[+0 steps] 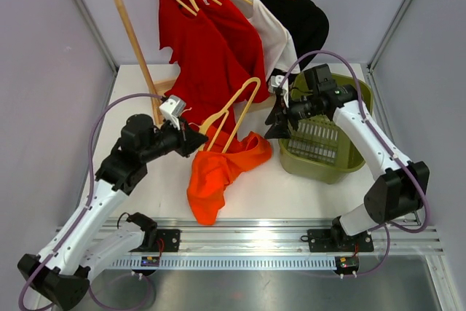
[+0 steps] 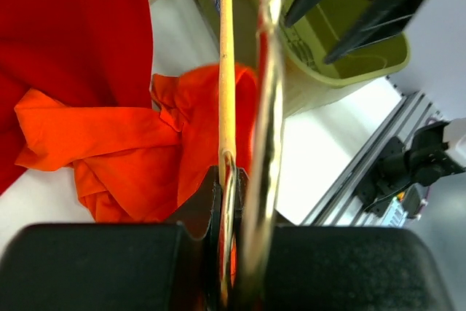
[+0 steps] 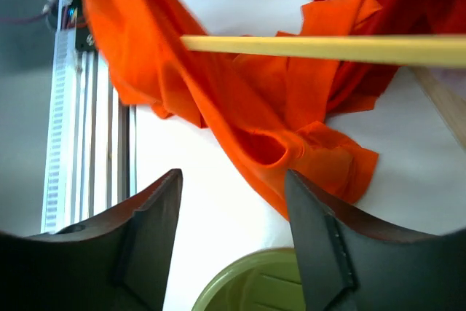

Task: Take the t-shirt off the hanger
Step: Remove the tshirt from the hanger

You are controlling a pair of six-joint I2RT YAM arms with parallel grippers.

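Orange t-shirt (image 1: 218, 172) lies crumpled on the white counter (image 1: 291, 191). Its long axis slants from beside the olive-green plastic basket (image 1: 353, 162) down toward the near rail. Its upper fold is caught at the low end of a pale wooden hanger (image 1: 226, 103).

The hanger tilts up from the left gripper (image 1: 198, 138). Its long axis points away toward the basket and the red shirts (image 1: 211, 41) on the rack. The left fingers are pressed together on the hanger's neck, beside its brass-coloured metal hook (image 2: 268, 107).

The right gripper (image 1: 279, 119) hangs by the basket's left rim. Its fingers (image 3: 156, 216) are spread and empty, with the t-shirt beyond them, apart.
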